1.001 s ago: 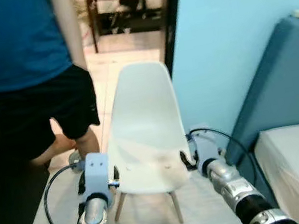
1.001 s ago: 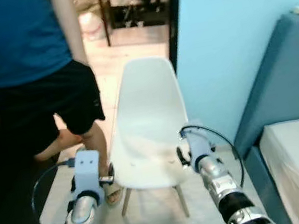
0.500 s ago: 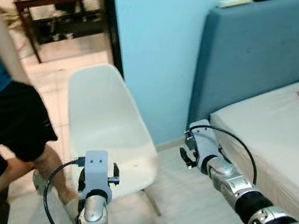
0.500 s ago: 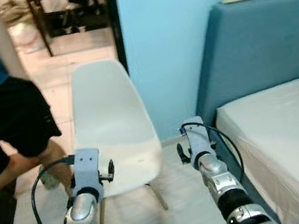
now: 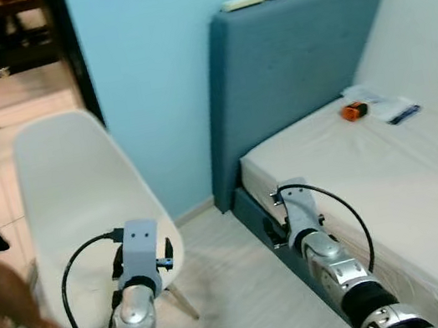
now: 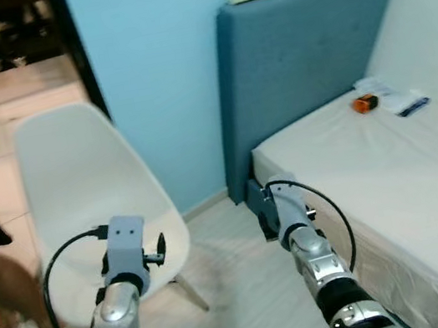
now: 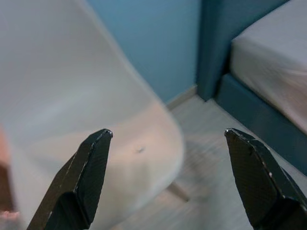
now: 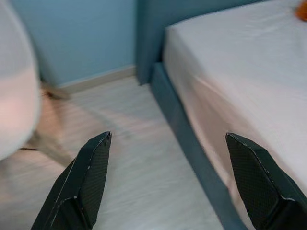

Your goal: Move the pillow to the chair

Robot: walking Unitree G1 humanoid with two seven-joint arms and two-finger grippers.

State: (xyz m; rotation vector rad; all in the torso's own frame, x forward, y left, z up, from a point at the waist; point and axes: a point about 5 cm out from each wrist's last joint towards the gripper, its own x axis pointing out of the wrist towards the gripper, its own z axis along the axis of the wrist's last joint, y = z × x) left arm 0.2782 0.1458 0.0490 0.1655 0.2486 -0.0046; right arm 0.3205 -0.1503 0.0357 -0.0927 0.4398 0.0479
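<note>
On the left, a person's leg (image 5: 0, 292) stands beside the white shell chair (image 5: 74, 206), the seat bare. The left gripper (image 7: 165, 179) is up in front of that seat, fingers spread wide with nothing between them. The right gripper (image 8: 168, 179) is just as wide and just as empty, aimed at the floor by the mattress (image 5: 391, 176) and its blue headboard (image 5: 295, 65). An orange object (image 5: 352, 112) lies on the far part of the bed beside some papers (image 5: 387, 107). The pillow cannot be made out anywhere here.

The step in hand looks like searching for the pillow, so the sensible play is to scan further along the bed with both grippers open and raised, clear of the bed frame.

Compared with half a second ago, the camera has swung right: the chair has slid toward the left edge and more bed is on show.
</note>
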